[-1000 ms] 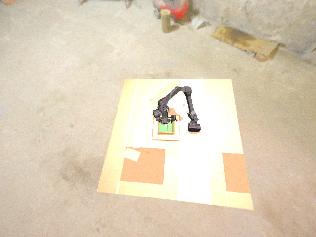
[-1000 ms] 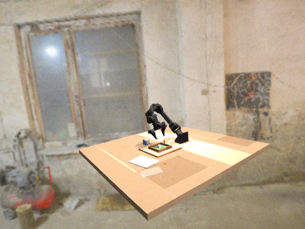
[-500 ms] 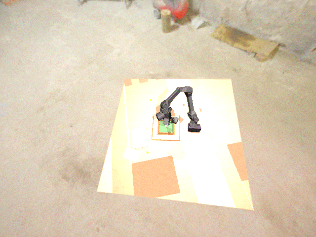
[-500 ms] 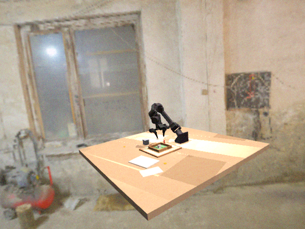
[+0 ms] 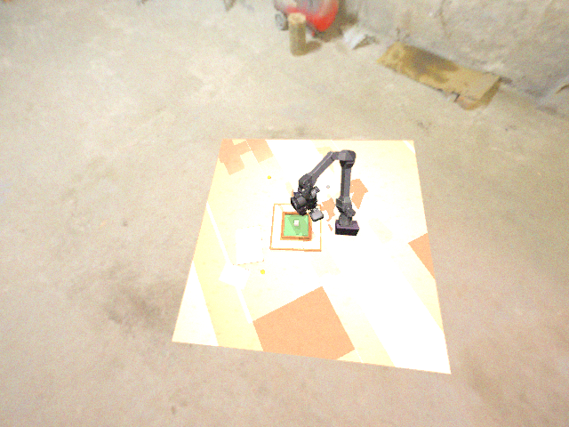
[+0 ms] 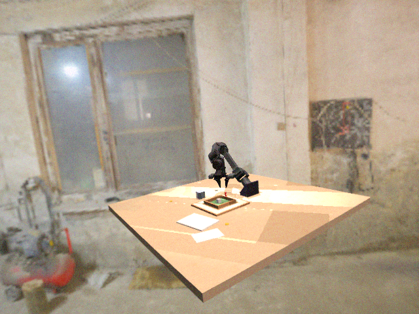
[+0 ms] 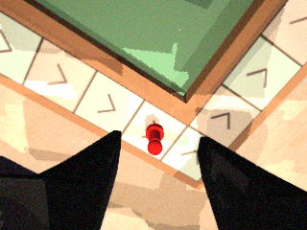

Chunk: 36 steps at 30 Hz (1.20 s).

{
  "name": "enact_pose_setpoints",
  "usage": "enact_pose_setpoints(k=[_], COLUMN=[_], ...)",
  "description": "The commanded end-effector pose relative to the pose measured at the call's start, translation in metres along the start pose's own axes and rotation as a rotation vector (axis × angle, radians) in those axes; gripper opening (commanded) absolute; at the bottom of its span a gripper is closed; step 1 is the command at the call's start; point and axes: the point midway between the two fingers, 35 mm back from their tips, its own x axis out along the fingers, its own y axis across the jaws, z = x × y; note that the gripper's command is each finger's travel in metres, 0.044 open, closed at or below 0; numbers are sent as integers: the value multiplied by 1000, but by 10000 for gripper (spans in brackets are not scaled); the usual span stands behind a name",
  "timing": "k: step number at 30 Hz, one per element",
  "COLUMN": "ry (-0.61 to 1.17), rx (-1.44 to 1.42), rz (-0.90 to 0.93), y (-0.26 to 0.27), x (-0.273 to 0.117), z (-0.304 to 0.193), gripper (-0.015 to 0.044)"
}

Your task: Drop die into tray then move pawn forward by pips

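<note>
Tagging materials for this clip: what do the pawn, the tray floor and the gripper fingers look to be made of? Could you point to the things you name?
Pawn (image 6: 225, 194) (image 7: 154, 138): probably glossy plastic, or painted wood; bright, even red with a small highlight.
Tray floor (image 5: 292, 230) (image 7: 144, 38): perhaps felt or matte paint; flat green, no sheen, no visible weave.
Gripper fingers: likely dark plastic, though coated metal is possible; near-black, dull faces.

So the top cam sat high over the table (image 5: 303, 331) (image 6: 270, 250), tipped a bit so floor and the foot of a wall got in. The exterior one stood back off a table corner, looking slightly down across it toward the window (image 6: 148, 101). Both caught the whole table and arm (image 5: 345, 183) (image 6: 232, 162). The wrist cam was way closer, peering down between the fingers at one corner of the board (image 5: 272, 229) (image 6: 216, 213) (image 7: 192, 184), which all three shared.
</note>
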Motion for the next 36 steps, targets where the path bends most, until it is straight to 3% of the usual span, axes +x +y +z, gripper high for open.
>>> enact_pose_setpoints(k=[1, 15, 36], ry=[-3, -3, -5], rx=[385, 385, 385], rz=[-33, -33, -32], y=[-1, 0, -2], x=[12, 13, 50], z=[-34, -33, -32], gripper=[200, 200, 200])
